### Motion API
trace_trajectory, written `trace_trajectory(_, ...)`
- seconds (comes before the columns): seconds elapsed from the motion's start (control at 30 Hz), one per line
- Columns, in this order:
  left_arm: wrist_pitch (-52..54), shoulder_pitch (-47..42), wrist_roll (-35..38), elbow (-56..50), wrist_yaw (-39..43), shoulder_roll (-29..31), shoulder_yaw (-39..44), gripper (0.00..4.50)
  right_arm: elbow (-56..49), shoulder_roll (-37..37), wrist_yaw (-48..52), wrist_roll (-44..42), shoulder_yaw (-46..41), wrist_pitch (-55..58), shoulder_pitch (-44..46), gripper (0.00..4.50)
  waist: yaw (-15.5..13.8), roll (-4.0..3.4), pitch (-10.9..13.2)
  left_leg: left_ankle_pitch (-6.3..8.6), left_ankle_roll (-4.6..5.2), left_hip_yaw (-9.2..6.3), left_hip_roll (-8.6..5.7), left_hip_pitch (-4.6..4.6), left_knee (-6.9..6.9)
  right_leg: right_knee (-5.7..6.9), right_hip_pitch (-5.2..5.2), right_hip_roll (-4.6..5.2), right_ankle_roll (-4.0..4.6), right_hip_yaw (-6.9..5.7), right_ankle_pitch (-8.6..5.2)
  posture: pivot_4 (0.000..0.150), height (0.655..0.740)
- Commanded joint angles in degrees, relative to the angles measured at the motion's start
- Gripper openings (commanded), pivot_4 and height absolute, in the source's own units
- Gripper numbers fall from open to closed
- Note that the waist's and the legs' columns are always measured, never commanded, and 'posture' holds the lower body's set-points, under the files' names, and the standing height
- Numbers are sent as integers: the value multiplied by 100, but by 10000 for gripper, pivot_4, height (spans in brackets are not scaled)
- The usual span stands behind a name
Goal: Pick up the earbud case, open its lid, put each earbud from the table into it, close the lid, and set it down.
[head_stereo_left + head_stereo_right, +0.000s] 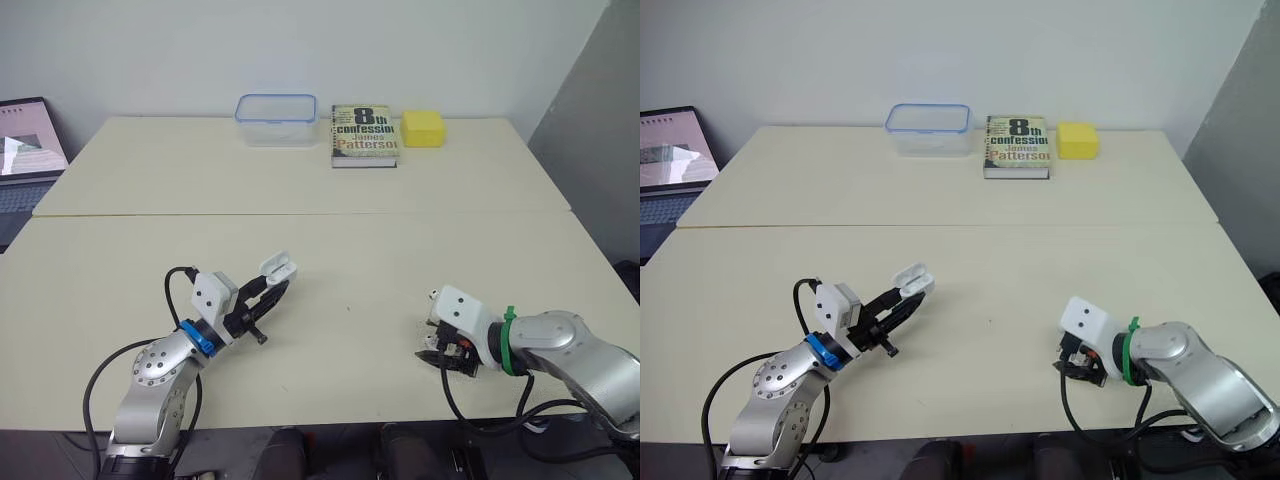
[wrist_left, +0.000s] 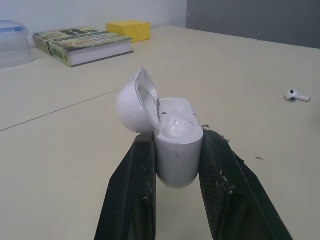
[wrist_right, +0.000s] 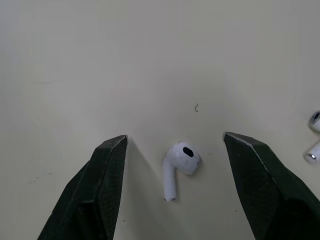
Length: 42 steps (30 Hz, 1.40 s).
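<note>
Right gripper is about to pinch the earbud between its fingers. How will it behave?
The earbud looks glossy and rounded, so it may squirt out from the open right gripper. It seems small and probably light, so a fingertip nudge could skid it across the smooth table. Its stem lies flat, so rolling far seems unlikely.

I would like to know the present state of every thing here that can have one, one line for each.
earbud case: lid open, gripped
left end effector: shut on earbud case
earbud: lying on the table, not gripped
right end effector: open around the earbud, not touching it
second earbud: lying on the table
book: closed
laptop: open, screen lit
container: seems empty, lid apparently on
</note>
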<state>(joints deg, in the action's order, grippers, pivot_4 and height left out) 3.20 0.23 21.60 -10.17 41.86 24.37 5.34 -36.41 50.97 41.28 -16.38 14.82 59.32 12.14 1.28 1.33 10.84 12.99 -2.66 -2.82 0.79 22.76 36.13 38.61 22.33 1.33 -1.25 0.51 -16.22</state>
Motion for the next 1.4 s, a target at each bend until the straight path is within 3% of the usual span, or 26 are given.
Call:
trace_trajectory(0.03, -49, -26, 17, -186, -20, 22, 29, 8119, 222, -31, -38, 91, -21, -200, -14, 31740, 0, 1, 0, 0, 0, 0, 0, -3, 0, 1, -2, -1, 0, -1, 0, 1500, 7400)
trace_trajectory(0.13, 4, -44, 20, -235, -45, 33, 28, 8119, 395, -16, -20, 84, -18, -266, -66, 25460, 4, 1, -1, 0, 0, -1, 2, -8, 0, 5, -4, -3, 0, -1, 0, 1500, 7400)
trace_trajectory(0.33, 99, -20, 26, -355, -91, 49, 30, 8119, 314, 166, 234, -36, -43, -345, -153, 5106, 6, 6, -4, 0, 0, 1, 1, -9, 3, 3, -7, -1, -2, 2, 1, 1500, 7400)
trace_trajectory(0.37, 112, -16, 26, -369, -96, 52, 33, 8119, 298, 183, 258, -52, -52, -354, -145, 4256, 3, 6, -4, 0, 0, 1, 1, -8, 3, 2, -7, 0, -2, 2, 1, 1500, 7400)
trace_trajectory(0.53, 196, -11, 40, -461, -135, 72, 30, 8119, 352, 584, 960, -45, 21, -923, 136, 4257, -1, 6, -4, 0, 0, 0, 0, -4, 2, -1, -5, 0, -3, 1, 1, 1500, 7400)
trace_trajectory(0.8, 248, 156, 45, -641, -153, 95, 69, 8119, 1515, 1931, 2733, 799, 341, -3272, 244, 4255, 11, 6, -3, 0, 0, 3, 1, -6, 0, -3, -3, -1, -2, -1, 1, 1500, 7400)
trace_trajectory(0.9, 259, 273, 51, -731, -174, 112, 88, 8119, 2000, 1930, 2966, 1174, 433, -3873, 342, 4255, 14, 6, -3, 0, 0, 4, 3, -7, 0, -2, -2, -1, -2, 2, 1, 1500, 7400)
trace_trajectory(1.13, 305, 402, 70, -835, -187, 162, 127, 8119, 2335, 1644, 3209, 1447, 486, -4134, 427, 4254, 9, 6, -4, 0, 0, 5, 4, -11, 2, 2, -6, -1, -2, 6, 1, 1500, 7400)
trace_trajectory(1.4, 407, 380, 69, -890, -202, 205, 110, 8119, 2392, 1421, 3117, 1547, 169, -4322, 431, 31818, 6, 9, -5, 0, 0, 6, 5, -21, 1, 3, -13, -1, -2, 7, 1, 1500, 7400)
